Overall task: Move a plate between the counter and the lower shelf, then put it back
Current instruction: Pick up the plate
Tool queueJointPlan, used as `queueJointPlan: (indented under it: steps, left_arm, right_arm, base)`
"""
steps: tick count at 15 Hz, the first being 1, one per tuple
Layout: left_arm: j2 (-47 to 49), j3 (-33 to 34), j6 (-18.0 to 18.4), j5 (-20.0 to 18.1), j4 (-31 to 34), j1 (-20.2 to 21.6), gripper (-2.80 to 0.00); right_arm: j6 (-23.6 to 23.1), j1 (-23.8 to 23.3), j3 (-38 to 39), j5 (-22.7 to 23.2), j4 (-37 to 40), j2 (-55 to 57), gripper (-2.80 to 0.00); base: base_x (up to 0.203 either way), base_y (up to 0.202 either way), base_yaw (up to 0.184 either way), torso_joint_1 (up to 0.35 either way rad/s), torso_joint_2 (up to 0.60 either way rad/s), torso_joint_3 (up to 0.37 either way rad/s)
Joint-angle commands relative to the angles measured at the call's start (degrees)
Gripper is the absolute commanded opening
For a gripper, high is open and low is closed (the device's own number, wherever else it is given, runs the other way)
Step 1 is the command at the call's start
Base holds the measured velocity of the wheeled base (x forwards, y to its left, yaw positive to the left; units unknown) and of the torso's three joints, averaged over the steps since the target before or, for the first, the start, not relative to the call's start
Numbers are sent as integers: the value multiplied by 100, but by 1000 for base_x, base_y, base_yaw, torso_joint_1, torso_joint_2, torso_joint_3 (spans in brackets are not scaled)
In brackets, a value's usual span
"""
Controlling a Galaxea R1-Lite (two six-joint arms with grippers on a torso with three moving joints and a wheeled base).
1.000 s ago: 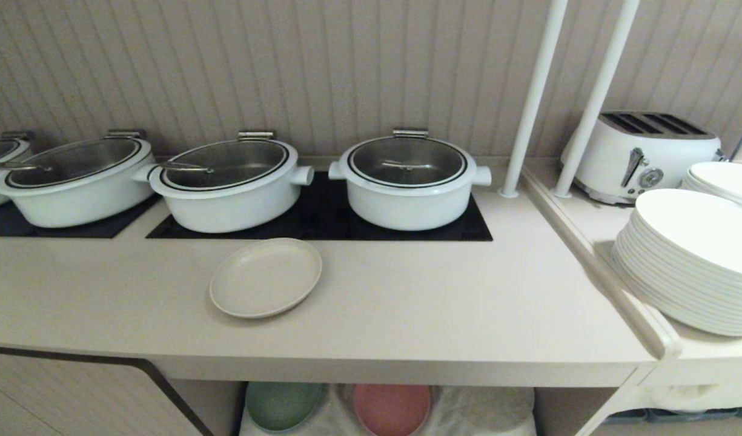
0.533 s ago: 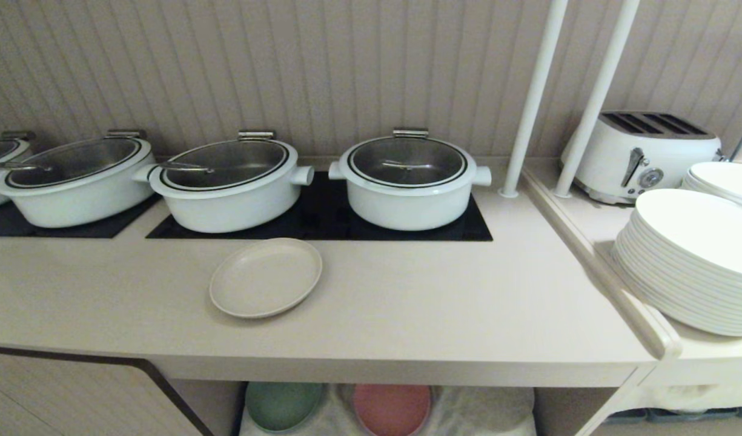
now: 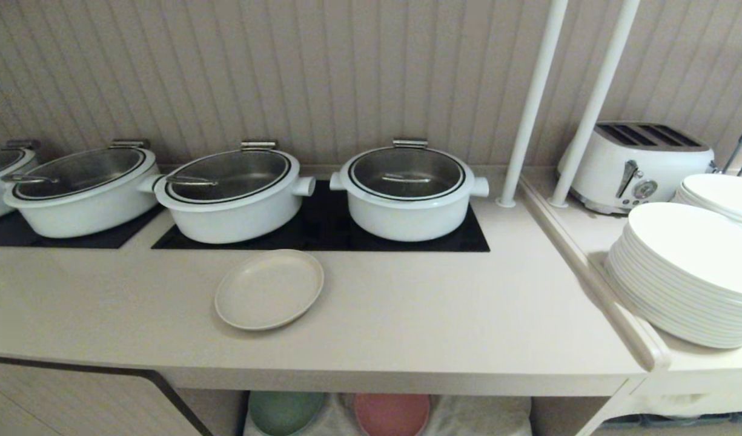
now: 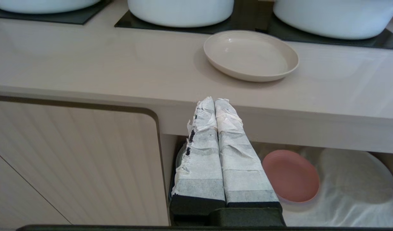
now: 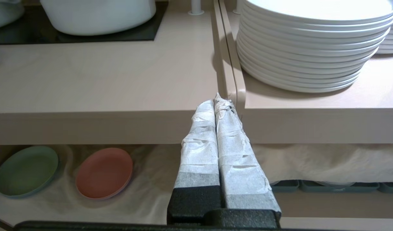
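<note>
The cream plate (image 3: 269,289) (image 4: 251,55) lies flat on the beige counter (image 3: 407,315), just in front of the black hob with the middle pots. Below the counter, the lower shelf (image 3: 480,415) holds a white cloth with a green plate (image 3: 284,410) and a pink plate (image 3: 392,414). My left gripper (image 4: 214,100) hangs shut and empty in front of the counter's front edge, below and short of the cream plate. My right gripper (image 5: 217,100) is shut and empty too, off to the right by the seam to the side top. Neither arm shows in the head view.
Several white lidded pots (image 3: 407,191) stand on black hob panels at the back. Two white poles (image 3: 531,103) rise at the counter's right end. The side top carries a toaster (image 3: 640,165) and stacked white dinner plates (image 3: 689,272). A cabinet door (image 4: 71,160) closes the space left of the shelf.
The whole head view has shifted downward in the picture, so the camera has risen or tilted. The plate, pots and both shut grippers keep their places.
</note>
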Motion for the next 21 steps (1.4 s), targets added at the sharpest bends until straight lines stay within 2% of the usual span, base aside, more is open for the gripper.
queueJointPlan:
  steps: [1,9,21]
  left_arm:
    - [-1,0,-6,3,-5,2,-280]
    - [-1,0,-6,3,-5,2,-280]
    - [-1,0,-6,3,-5,2,-280]
  right_arm:
    - [16,2,1,0,-3,7,-280]
    - [16,2,1,0,-3,7,-280]
    - [7,2,-1,0,-3,7,-280]
  base:
    - [0,0,0,154,-311,-168]
    - [0,0,0,139,-277,-140]
    - [0,0,0,78,-156,-79]
